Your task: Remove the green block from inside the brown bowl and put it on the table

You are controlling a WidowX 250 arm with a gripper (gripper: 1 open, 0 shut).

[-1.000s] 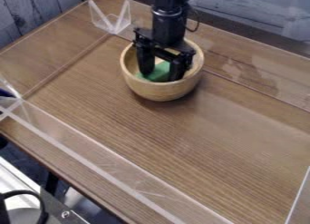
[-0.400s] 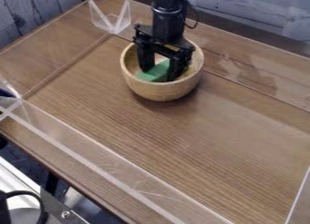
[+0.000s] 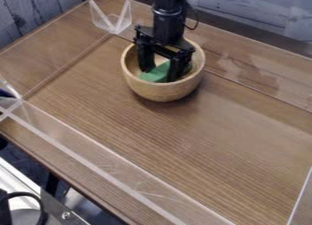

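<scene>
The light-brown wooden bowl [image 3: 162,85] sits toward the back middle of the table [image 3: 183,147]. Inside it lies the bright green block [image 3: 156,74], partly hidden by the gripper. My black gripper [image 3: 163,66] reaches straight down into the bowl, its two fingers standing apart on either side of the block. The fingers are open and I cannot tell whether their tips touch the block.
Low clear plastic walls [image 3: 86,160] edge the tabletop on all sides. Wood-grain surface spreads to the front and right of the bowl. A dark cable loop [image 3: 18,209] lies below the table's front-left corner.
</scene>
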